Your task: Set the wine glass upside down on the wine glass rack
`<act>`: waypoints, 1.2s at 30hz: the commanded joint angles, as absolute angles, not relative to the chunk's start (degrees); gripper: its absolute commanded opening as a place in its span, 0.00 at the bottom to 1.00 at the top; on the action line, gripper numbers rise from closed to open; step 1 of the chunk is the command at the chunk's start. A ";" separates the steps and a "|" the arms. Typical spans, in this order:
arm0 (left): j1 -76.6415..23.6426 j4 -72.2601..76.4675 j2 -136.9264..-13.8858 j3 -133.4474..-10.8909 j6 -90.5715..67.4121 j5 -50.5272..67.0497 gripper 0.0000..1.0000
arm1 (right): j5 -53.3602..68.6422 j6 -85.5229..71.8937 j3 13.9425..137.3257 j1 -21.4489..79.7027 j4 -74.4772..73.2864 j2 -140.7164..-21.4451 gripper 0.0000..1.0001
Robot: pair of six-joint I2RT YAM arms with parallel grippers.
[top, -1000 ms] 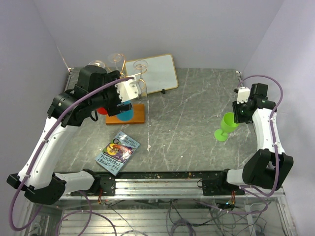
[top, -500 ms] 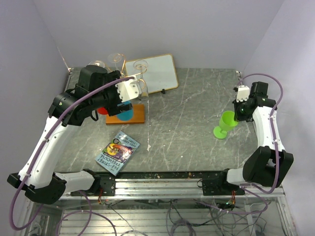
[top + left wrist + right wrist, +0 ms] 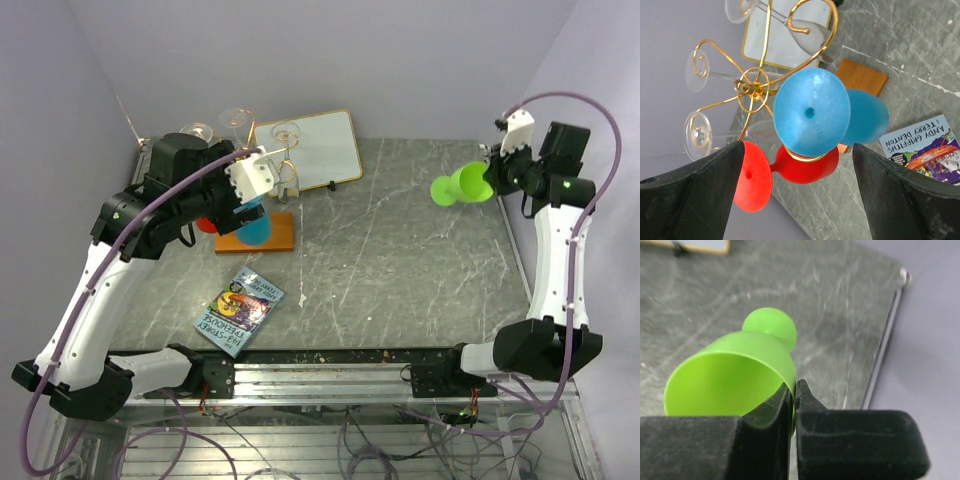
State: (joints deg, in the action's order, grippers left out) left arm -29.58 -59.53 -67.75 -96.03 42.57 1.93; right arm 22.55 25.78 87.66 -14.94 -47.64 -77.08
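The green wine glass [image 3: 458, 186] is off the table at the back right, lying sideways with its foot to the left. My right gripper [image 3: 492, 177] is shut on its rim; the wrist view shows the pads [image 3: 812, 415] pinching the bowl wall [image 3: 740, 370]. The gold wire rack [image 3: 752, 89] stands on its wooden base [image 3: 282, 238] at the back left. A blue glass [image 3: 812, 112] and a red glass [image 3: 802, 167] hang upside down on it, with clear glasses [image 3: 696, 131] on other arms. My left gripper [image 3: 266, 188] is open and empty just above the rack, fingers [image 3: 700, 195] wide either side of the blue and red glasses.
A white framed board [image 3: 305, 150] leans behind the rack. A paperback book [image 3: 239, 310] lies near the front left. The table's metal right edge [image 3: 885, 350] runs close beside the green glass.
My right arm has lifted the green glass off the table, carried it up and toward the back, and tipped it onto its side. My left gripper has stayed still over the rack.
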 commanded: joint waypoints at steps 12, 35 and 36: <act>-26.16 -50.10 -68.15 -104.81 27.95 -3.82 0.99 | 41.84 20.63 101.43 -13.23 -48.78 -85.70 0.00; -25.31 -36.90 -73.05 -107.62 16.17 -1.97 0.99 | 35.45 18.60 111.39 -3.54 -42.52 -87.47 0.00; -25.31 -37.29 -73.89 -108.03 15.26 -1.24 0.99 | 35.19 18.44 111.88 -2.32 -41.92 -87.74 0.00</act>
